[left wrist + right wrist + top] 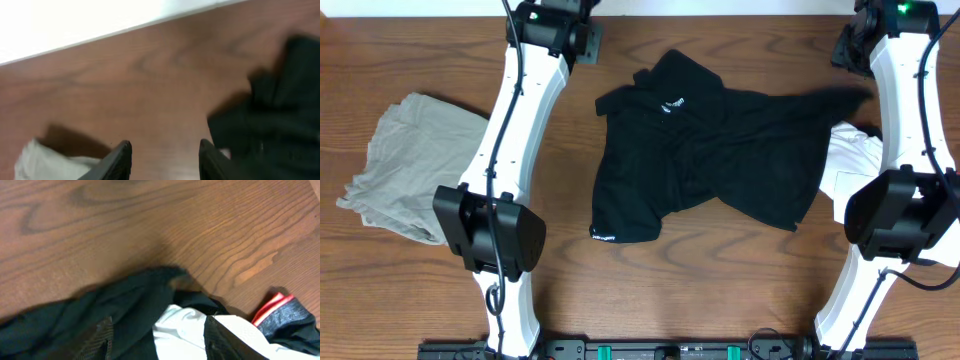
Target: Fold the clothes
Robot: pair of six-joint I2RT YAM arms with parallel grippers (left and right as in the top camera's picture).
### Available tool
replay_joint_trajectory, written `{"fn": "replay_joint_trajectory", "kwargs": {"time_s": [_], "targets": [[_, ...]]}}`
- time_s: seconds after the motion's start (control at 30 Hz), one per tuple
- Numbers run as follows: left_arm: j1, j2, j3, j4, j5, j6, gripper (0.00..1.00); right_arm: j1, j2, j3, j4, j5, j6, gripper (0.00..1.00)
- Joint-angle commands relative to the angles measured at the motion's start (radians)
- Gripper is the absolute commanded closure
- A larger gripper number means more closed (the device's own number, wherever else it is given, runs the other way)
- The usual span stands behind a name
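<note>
Both arms reach across the table (pixel 650 300) to its far side, left gripper (pixel 165 150) and right gripper (pixel 160 330) each parted and empty, while the black garment (pixel 710 150) lies crumpled mid-table, grey-beige garment (pixel 410 165) left, white garment (pixel 855 160) under its right edge.

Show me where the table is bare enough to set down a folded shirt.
Widest bare wood: the near strip below the black garment, between the left arm and right arm. Also the far left corner beyond the grey garment. Crowded on the right, where black cloth meets the white garment under that arm.
</note>
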Motion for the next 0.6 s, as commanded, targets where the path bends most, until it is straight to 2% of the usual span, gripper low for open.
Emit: {"fn": "replay_joint_trajectory", "kwargs": {"time_s": [0.0,0.13,0.3,0.47,0.57], "targets": [[-0.016,-0.038,0.014,-0.074,0.1,-0.002,0.56,-0.014,-0.031,0.011,-0.032,0.01,0.0,0.42],[-0.026,-0.038,0.014,-0.149,0.196,-0.002,0.56,-0.017,-0.068,0.011,-0.158,-0.036,0.048,0.46],[-0.027,-0.038,0.003,-0.18,0.32,0.0,0.57,-0.045,-0.091,0.008,-0.365,-0.137,0.027,0.54],[-0.027,-0.038,-0.024,-0.18,0.367,0.003,0.58,-0.103,-0.091,-0.098,-0.374,-0.289,-0.084,0.58],[-0.027,-0.038,-0.031,-0.185,0.367,0.003,0.58,-0.138,-0.091,-0.201,-0.36,-0.321,-0.089,0.57]]}}
